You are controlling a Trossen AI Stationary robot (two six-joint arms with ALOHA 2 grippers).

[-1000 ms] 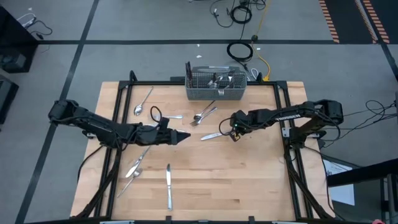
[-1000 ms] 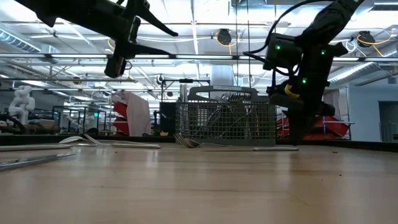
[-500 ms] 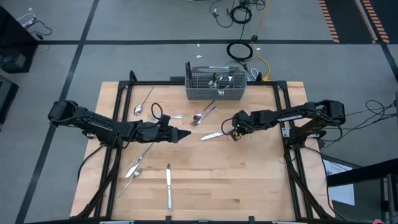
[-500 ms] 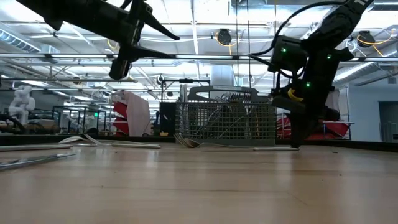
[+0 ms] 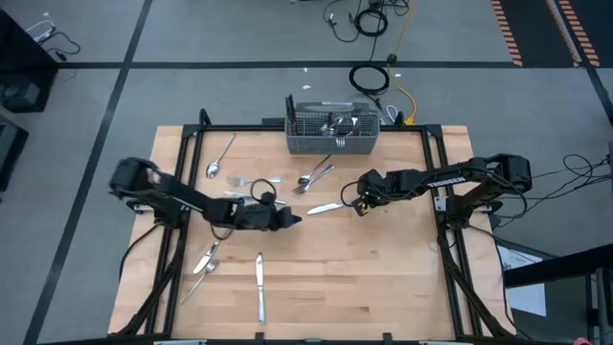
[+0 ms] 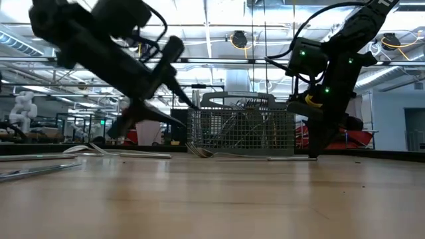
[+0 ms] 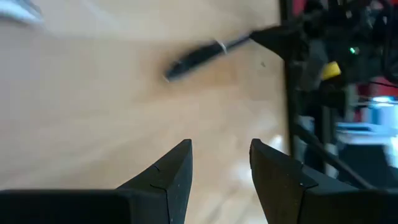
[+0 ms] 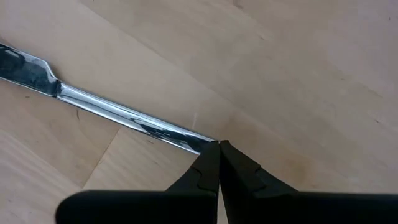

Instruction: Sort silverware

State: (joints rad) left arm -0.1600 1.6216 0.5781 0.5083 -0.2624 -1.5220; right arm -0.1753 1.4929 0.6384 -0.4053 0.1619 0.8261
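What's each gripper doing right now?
Left gripper: open, holding nothing, above the table.
Right gripper: shut, tips at the handle end of a knife; grip unclear.

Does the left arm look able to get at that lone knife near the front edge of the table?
Probably yes. The knife lies alone on bare wood, just in front of the left arm's fingers, which are open and empty, with nothing between them.

Both arms are built of matte black, boxy links joined by rounded joint housings, with thin black cables looping loosely along them. The right arm carries small green indicator lights and a yellow band near its wrist. The left gripper's (image 7: 221,171) black fingers (image 7: 171,177) are angular wedges with faceted, bevelled edges, and the right gripper's (image 8: 217,149) fingers (image 8: 205,165) taper to fine points.
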